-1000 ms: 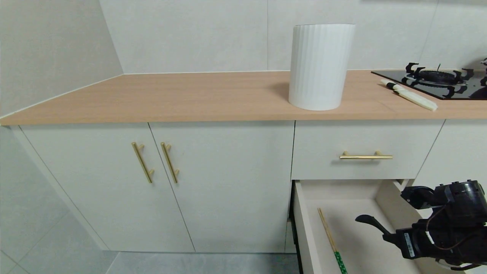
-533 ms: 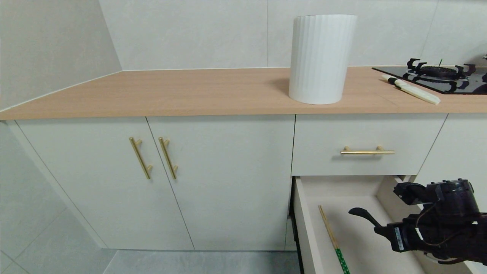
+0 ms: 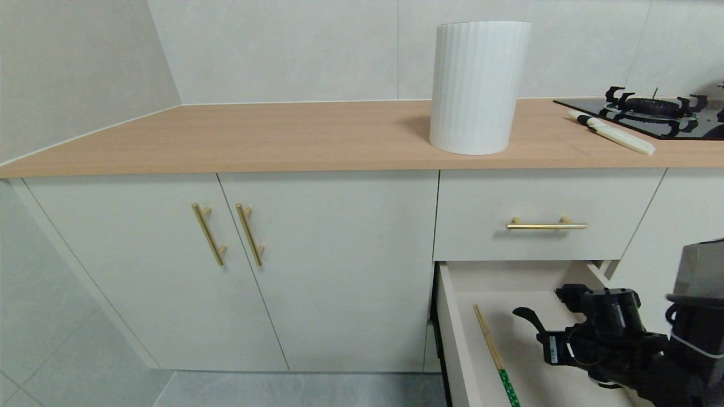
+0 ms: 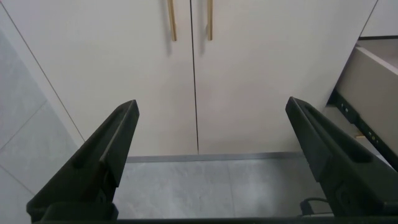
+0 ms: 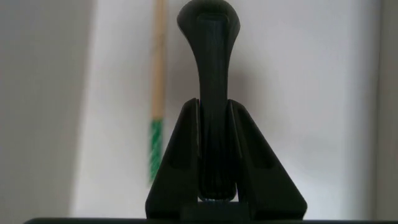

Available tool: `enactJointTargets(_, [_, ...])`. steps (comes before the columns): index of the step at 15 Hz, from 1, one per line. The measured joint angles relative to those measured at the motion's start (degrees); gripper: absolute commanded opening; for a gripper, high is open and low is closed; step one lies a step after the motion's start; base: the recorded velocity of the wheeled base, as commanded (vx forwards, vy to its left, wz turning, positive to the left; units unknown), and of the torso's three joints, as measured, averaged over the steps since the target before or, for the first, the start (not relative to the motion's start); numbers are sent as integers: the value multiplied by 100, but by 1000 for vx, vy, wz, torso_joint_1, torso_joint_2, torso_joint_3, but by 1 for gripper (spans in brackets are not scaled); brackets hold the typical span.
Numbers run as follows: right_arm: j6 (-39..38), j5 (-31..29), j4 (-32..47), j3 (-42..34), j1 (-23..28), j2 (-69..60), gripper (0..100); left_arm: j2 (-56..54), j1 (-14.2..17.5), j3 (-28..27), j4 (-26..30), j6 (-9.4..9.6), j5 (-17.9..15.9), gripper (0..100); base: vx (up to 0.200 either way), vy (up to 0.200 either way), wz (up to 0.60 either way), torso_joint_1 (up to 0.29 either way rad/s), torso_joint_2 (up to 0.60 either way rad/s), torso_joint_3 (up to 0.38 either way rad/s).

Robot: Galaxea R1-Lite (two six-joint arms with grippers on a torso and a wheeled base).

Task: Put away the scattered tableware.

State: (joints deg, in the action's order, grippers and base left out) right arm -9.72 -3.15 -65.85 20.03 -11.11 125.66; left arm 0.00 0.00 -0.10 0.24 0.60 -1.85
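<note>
Stem of black utensil point(image 3: 526, 317) being pinched by right gripper point(image 3: 547, 345), fingers pressing together on it, rounded end hanging over the open drawer point(image 3: 452, 339) about midway between its side walls. Chopsticks point(image 3: 489, 345) lying on the drawer floor near its left wall, green ends toward the drawer front, apart from the black utensil. Left gripper point(image 4: 211, 109) hanging with fingers spread wide, facing the closed cabinet doors point(image 3: 328, 271). White ribbed container point(image 3: 478, 85) standing near the front edge of the worktop point(image 3: 254, 135); knife point(image 3: 613, 138) lying toward its right end beside the hob point(image 3: 650, 116)
</note>
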Motion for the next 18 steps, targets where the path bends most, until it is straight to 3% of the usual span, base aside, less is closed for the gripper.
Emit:
enactJointTargets(5, [15,-378,-796,-72,-18,1006,0,0,0,0,2,2,0,100,0,0,0,0,0,0])
enactJointTargets(16, [33,-477,-875,-33,-22,1353,0,0,0,0,0,0,0,100,0,0,0,0,0,0])
enactJointTargets(17, [30,-477,-875,-35,-22,1353,100,0,0,0,2,2,0,100,0,0,0,0,0,0])
enactJointTargets(18, [30,-477,-875,-35,-22,1353,100,0,0,0,2,0,0,100,0,0,0,0,0,0])
